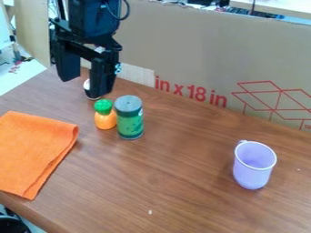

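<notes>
So you had your hand over the far left part of the bench, fingers pointing down and spread well apart, so it was released rather than clenched on anything. Right by the finger nearer the middle of the view there was a small pale thing low behind it, mostly hidden, so I honestly couldn't tell what that was. Just in front of that finger you had a little orange bottle with a bumpy green top, standing upright on the bench. Your green jar with the dark grey lid stood upright just beside it, a bit taller, on the side toward the middle. Over on the right, well apart from those two, sat your light purple cup, upright with its mouth up and its handle on the far left side. Your orange cloth lay folded flat at the left, near the front edge, and a big sheet of cardboard with red print and red box outlines stood along the back of the bench.
</notes>
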{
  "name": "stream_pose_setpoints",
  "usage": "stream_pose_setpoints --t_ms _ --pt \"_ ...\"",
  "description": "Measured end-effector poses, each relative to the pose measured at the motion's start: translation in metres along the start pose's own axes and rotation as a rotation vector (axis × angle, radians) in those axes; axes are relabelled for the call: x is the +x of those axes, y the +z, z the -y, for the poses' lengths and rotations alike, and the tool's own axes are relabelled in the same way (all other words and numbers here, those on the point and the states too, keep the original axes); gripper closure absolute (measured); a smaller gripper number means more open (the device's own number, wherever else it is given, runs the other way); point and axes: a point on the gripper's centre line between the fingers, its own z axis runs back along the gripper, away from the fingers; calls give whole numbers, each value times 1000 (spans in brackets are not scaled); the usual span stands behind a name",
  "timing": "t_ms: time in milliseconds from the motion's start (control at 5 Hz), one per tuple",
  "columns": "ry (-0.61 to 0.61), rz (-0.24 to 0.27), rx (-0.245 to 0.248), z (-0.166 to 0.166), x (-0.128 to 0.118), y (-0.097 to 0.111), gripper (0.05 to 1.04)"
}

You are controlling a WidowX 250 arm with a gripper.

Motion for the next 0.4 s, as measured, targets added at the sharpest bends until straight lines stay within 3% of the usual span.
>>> stream_pose_setpoints --t_ms 200,400 --pt "-1 -25 -7 1 -1 -6 83" --pt "97 45 -92 -14 5 -3 83"
